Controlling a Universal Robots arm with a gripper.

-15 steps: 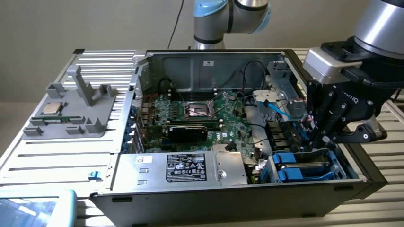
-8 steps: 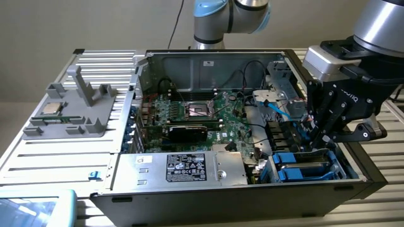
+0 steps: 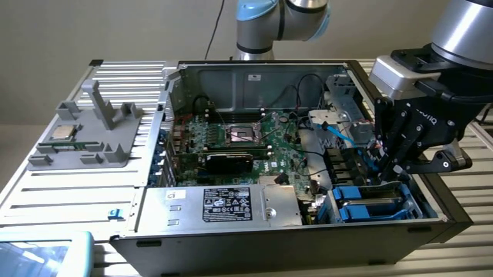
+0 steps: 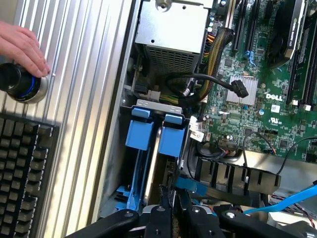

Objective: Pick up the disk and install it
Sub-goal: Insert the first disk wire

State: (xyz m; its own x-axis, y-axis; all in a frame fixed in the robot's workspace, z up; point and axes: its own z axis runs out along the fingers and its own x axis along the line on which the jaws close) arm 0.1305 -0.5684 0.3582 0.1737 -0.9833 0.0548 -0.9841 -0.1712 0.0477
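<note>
The disk (image 3: 371, 203) lies in the drive bay at the case's corner on the exterior view's right, a silver body in a bright blue frame. In the wrist view the disk (image 4: 154, 158) stands edge-on between two blue frame handles (image 4: 139, 133), which line up at the bay's silver bracket. My gripper (image 3: 387, 172) reaches down into the case just behind the bay, at the end of the disk away from the handles. Its black fingers (image 4: 161, 210) stand close together, so the gripper (image 4: 173, 206) is shut. Whether anything is pinched between them is hidden.
A person's hand (image 4: 22, 47) rests on a black knob (image 4: 20, 82) beside a keyboard (image 4: 22, 173). Inside the case are the motherboard (image 3: 246, 138), a silver box with a black label (image 3: 223, 205) and a blue cable (image 3: 339, 133). A grey fixture (image 3: 85, 144) holds a chip (image 3: 66, 131).
</note>
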